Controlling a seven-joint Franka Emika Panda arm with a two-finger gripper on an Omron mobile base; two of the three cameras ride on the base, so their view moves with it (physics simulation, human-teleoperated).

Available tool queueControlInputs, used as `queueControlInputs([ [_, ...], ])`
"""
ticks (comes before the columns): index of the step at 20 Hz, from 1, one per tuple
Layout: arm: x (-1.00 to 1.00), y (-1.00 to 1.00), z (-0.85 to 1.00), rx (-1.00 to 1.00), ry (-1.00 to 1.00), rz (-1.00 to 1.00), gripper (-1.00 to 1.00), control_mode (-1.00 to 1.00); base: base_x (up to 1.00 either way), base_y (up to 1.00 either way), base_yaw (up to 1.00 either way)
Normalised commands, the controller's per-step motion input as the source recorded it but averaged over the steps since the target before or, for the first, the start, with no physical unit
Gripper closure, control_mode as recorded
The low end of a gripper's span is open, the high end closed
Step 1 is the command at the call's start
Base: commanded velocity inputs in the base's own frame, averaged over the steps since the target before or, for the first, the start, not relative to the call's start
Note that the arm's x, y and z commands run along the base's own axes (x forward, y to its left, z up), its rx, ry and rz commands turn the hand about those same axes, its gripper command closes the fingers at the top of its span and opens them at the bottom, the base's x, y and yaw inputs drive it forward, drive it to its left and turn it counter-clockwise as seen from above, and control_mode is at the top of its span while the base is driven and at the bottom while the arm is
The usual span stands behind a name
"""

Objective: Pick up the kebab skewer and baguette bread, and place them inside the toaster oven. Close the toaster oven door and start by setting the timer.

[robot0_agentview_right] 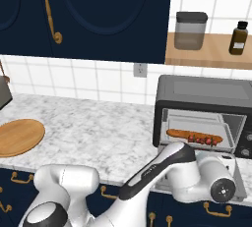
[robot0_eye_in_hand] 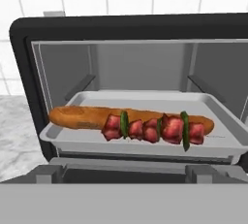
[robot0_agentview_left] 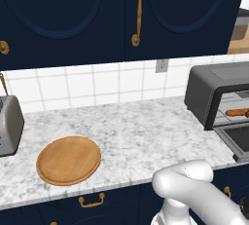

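The toaster oven (robot0_agentview_left: 206, 85) (robot0_agentview_right: 202, 89) (robot0_eye_in_hand: 121, 26) stands at the right end of the counter. Its door (robot0_agentview_left: 238, 139) (robot0_agentview_right: 238, 174) (robot0_eye_in_hand: 121, 174) is folded down open. Inside, a pale tray (robot0_eye_in_hand: 145, 145) carries the baguette bread (robot0_eye_in_hand: 80, 117) (robot0_agentview_right: 179, 133) (robot0_agentview_left: 237, 112) lying crosswise. The kebab skewer (robot0_eye_in_hand: 155, 128) (robot0_agentview_right: 206, 140) rests along the loaf's front, toward its right half. My hand (robot0_agentview_right: 216, 184) hovers in front of the oven over the lowered door, facing into the cavity. Its fingers are spread wide open, and nothing is seen held.
A round wooden board (robot0_agentview_left: 68, 159) (robot0_agentview_right: 18, 136) lies on the marble counter to the left, and a silver pop-up toaster (robot0_agentview_left: 8, 124) stands at the far left. A wooden shelf above the oven holds a jar (robot0_agentview_right: 191, 30) and a brown bottle (robot0_agentview_right: 238, 38).
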Motion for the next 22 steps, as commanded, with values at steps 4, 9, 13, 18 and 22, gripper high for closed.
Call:
queueControlInputs([
  [4,0.13,-0.16,-0.14,0.0,-0.11,0.02,-1.0,-1.0,0.0,0.0,0.0],
  [9,0.16,-0.02,-0.07,0.0,-0.06,0.02,-1.0,-1.0,0.0,0.0,0.0],
  [13,0.23,-0.08,-0.04,0.0,-0.05,0.0,-1.0,-1.0,0.0,0.0,0.0],
  [18,0.25,-0.27,-0.03,0.0,-0.02,-0.01,-1.0,-1.0,0.0,0.0,0.0],
  [22,0.05,-0.13,-0.07,0.0,0.0,-0.01,-1.0,-1.0,0.0,0.0,0.0],
])
